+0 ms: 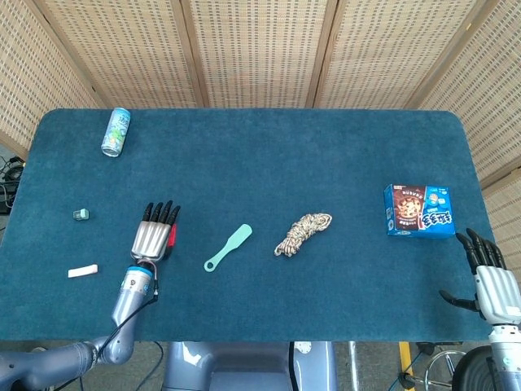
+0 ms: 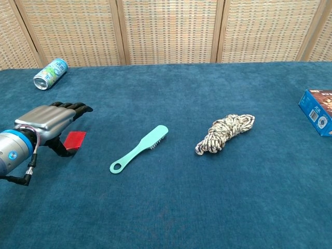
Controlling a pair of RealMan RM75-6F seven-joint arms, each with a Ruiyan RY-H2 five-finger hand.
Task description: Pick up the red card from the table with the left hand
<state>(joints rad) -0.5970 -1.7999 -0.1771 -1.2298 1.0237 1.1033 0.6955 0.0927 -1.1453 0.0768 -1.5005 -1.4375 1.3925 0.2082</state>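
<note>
Chest view: left hand [image 2: 49, 122] over the red card [image 2: 74, 140], fingers extended together, left of the teal brush [image 2: 139, 149].

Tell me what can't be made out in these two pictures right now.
- Red card: mostly hidden under the left hand in the head view; contact unclear in either.
- Blue box: cut off by the chest view's right edge.
- Right hand: absent from the chest view.
- Small green item: too small to identify.

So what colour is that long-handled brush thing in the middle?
The brush is pale mint green, clearest in the chest view.
</note>
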